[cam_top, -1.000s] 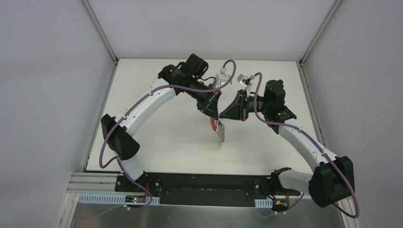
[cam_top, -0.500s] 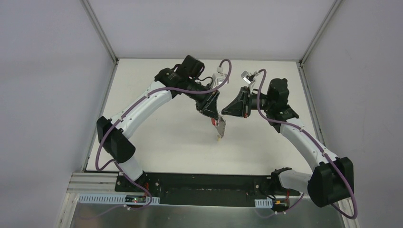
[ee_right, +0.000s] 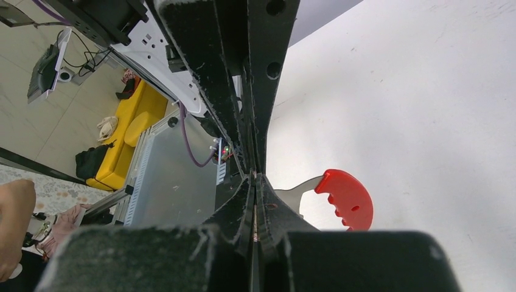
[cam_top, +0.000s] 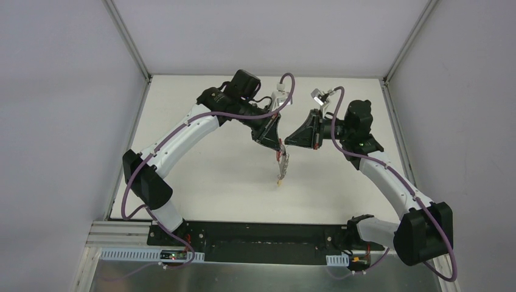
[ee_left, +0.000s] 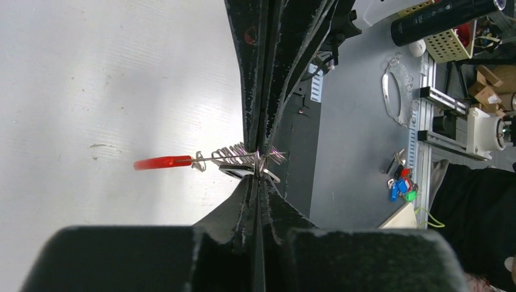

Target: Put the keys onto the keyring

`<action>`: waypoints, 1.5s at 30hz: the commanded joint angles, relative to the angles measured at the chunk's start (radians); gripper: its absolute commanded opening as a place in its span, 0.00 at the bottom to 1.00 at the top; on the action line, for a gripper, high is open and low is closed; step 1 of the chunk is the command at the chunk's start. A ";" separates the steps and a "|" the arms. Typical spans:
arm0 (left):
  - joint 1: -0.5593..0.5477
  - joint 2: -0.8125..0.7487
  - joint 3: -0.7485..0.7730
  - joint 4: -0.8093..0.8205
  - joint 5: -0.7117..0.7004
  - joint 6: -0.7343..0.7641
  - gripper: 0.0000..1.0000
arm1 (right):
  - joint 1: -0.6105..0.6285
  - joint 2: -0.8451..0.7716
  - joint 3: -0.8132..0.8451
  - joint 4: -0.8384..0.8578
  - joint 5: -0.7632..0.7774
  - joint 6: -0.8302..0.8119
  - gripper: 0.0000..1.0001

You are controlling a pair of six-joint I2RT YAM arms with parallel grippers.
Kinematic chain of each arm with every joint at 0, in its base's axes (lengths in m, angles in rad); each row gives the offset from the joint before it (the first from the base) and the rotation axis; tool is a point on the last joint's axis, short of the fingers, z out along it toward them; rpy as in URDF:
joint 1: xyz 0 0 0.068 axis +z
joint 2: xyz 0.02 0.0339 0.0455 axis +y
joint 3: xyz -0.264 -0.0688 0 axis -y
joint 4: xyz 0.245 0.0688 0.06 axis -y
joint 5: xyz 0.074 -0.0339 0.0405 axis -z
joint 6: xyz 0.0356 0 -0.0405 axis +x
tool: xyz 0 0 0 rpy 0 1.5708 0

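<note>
So the left gripper (ee_left: 258, 182) is pinched almost closed on the keyring: thin wiry rings crowded at its tips, glossy red handle (ee_left: 163, 162) poking sideways. The keyring dangles below the tips, over the matte white table (cam_top: 201, 176). The right gripper (ee_right: 255, 182) is clamped tight just beside it; can't tell if it's gripping anything.

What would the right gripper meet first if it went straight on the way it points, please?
Probably the left gripper, holding the keyring, just ahead of the right gripper; depth is unclear.
</note>
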 commanded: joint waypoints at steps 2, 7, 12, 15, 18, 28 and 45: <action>0.007 -0.005 0.023 0.020 0.054 -0.013 0.00 | -0.011 -0.040 0.010 0.101 -0.008 0.032 0.00; 0.006 0.006 0.013 0.032 0.075 -0.026 0.00 | -0.014 -0.037 0.004 0.132 -0.005 0.059 0.00; 0.007 0.019 0.013 0.054 0.090 -0.048 0.00 | -0.014 -0.030 -0.008 0.173 -0.007 0.086 0.00; 0.006 0.028 0.020 0.058 0.093 -0.057 0.00 | -0.014 -0.027 -0.014 0.193 -0.008 0.099 0.00; 0.007 0.038 0.029 0.060 0.095 -0.063 0.00 | -0.013 -0.024 -0.018 0.208 -0.009 0.108 0.00; 0.018 0.014 0.030 0.033 0.076 -0.032 0.07 | -0.032 -0.035 -0.030 0.207 -0.012 0.098 0.00; 0.035 0.016 0.063 0.086 0.074 -0.080 0.26 | -0.034 -0.036 -0.042 0.215 -0.023 0.102 0.00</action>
